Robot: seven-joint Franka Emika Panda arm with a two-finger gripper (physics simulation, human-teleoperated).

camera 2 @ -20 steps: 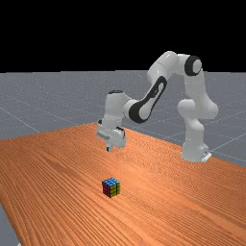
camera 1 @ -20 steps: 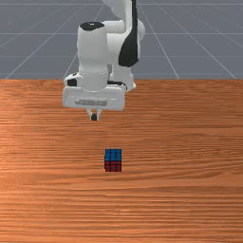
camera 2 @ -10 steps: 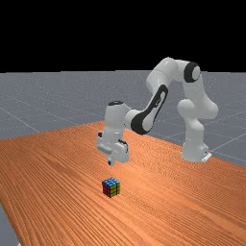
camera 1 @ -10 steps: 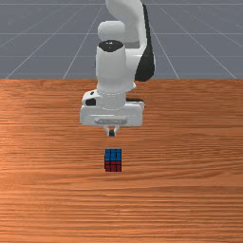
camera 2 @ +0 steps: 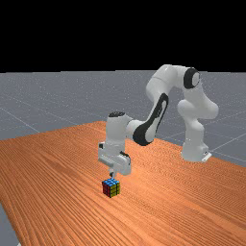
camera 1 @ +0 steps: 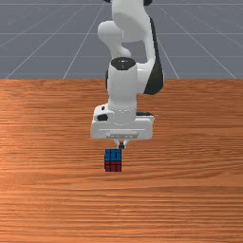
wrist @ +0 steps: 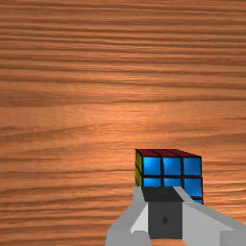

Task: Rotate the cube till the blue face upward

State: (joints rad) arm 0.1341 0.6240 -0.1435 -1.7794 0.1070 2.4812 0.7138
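There is one cube and it sits flat on the one worktop. I can count three of its colors: one blue face, one red face and one yellow face. The blue one is on top, and it has three rows of three little squares. The red one looks out at the front view, and the yellow one is on the far view's right.

One big arm reaches down to the cube. Its two fingers are shut tight together and have hold of nothing. They point down, very near the cube's top, a bit toward the front view's right. In the wrist view the fingers hide some of the blue squares. I can't tell if they touch the cube.
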